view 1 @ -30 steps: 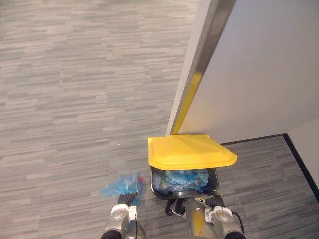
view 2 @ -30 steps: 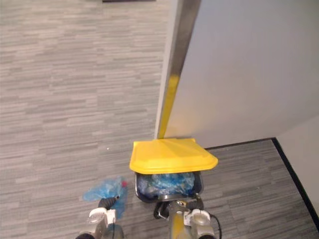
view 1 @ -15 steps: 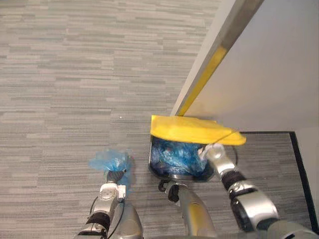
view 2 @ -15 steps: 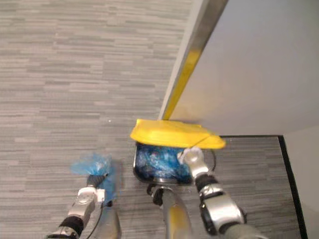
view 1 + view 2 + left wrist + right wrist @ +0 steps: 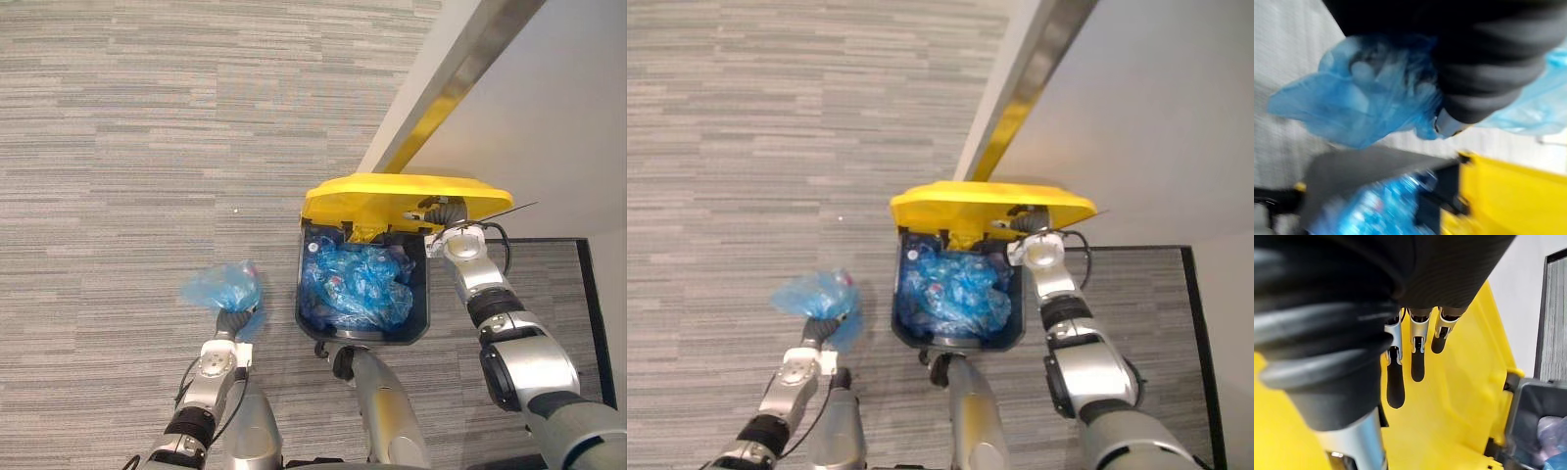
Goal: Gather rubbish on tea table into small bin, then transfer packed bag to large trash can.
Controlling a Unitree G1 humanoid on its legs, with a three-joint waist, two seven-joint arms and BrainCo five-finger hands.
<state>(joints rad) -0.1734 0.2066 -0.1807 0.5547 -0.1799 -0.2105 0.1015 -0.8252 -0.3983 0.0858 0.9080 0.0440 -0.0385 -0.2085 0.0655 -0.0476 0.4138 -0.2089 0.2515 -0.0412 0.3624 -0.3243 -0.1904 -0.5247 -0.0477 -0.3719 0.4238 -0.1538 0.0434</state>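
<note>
1. Left side of the frame: bare carpet (image 5: 127, 147) runs wide and unobstructed, so there is plenty of swing room there.
2. Lower left: the left hand (image 5: 231, 321) grips the blue bag (image 5: 221, 290). In its wrist view the fingers show through the film, curled into the bunched plastic. The bag sits just beside the bin's left wall, not over the opening. The packing looks finished, and the drop has not yet been made.
3. Centre: the large trash can (image 5: 424, 304) stands open, with bagged rubbish (image 5: 358, 289) already heaped inside. There looks to be room on top, though not much depth.
4. Right of centre: the right hand (image 5: 1024, 223) props up the yellow lid (image 5: 392, 186), its fingers (image 5: 1418, 362) straight and flat against the underside, gripping nothing.
5. Upper right: a wall (image 5: 549, 117) with a metal edge (image 5: 460, 69) stands close behind the lid, so the way in is probably over the left or near rim.
6. Left to do, as I judge it: carry the bag across the rim, let go, and lower the lid.
</note>
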